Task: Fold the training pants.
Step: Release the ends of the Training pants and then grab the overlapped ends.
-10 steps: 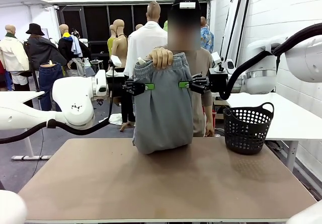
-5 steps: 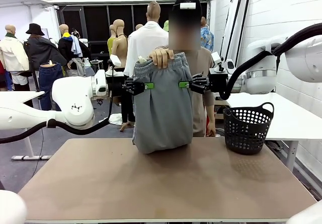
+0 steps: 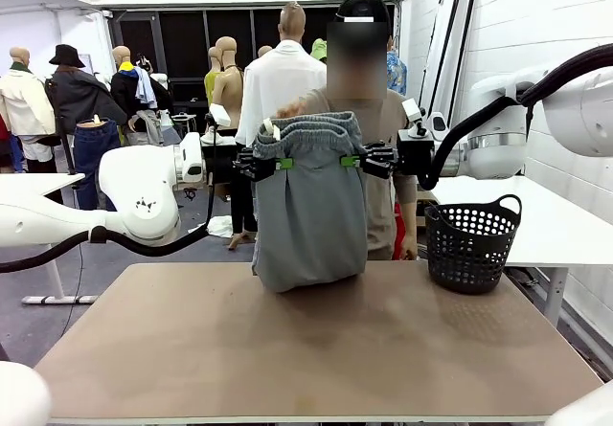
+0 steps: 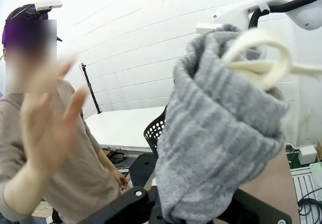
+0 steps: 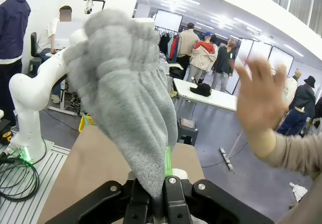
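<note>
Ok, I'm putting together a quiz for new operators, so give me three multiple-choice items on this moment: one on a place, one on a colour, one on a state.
1. Where does the black basket stand?
A) on the floor
B) under the left arm
C) on the table, at the robot's right

2. What colour are the training pants?
A) blue
B) light grey
C) black

3. How are the training pants held?
A) by the left pincer and right pincer, shut on the sides just below the waistband
B) by the person's two hands alone
C) not held, lying flat

Answers: 1 C, the front view shows it on the tabletop near the right edge. 2 B, the cloth is grey in every view. 3 A, both pincers clamp the cloth while the person's hand is off it.
</note>
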You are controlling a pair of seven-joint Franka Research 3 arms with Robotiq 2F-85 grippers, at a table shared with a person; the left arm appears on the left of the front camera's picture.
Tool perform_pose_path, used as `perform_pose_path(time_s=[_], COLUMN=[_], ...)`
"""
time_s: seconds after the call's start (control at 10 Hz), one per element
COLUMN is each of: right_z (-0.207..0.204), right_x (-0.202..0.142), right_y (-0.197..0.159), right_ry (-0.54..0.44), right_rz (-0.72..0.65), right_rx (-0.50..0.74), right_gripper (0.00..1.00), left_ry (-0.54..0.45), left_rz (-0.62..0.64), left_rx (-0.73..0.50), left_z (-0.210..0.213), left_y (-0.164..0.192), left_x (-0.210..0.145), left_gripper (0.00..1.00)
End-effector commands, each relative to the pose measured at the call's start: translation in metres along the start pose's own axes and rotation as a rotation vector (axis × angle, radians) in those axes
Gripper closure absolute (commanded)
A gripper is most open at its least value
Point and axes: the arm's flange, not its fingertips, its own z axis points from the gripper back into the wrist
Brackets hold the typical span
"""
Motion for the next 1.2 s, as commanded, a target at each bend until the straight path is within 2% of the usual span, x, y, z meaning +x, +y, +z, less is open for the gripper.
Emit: perform_pose_path(time_s=[0.0,1.1], right_z=[-0.0004,-0.0004], right_x=[0.0021,0.0021], right_y=[0.0002,0.0002], right_ry=[-0.004,-0.004], right_rz=[0.0,0.0], right_rx=[-0.002,-0.002], right_gripper=[1.0,1.0], left_ry=[-0.007,-0.007], left_rz=[0.001,0.001], left_rx=[0.022,0.022], left_z=[-0.0015,-0.0015], left_y=[-0.0012,-0.0012], left_x=[0.0009,0.0009], left_gripper=[1.0,1.0])
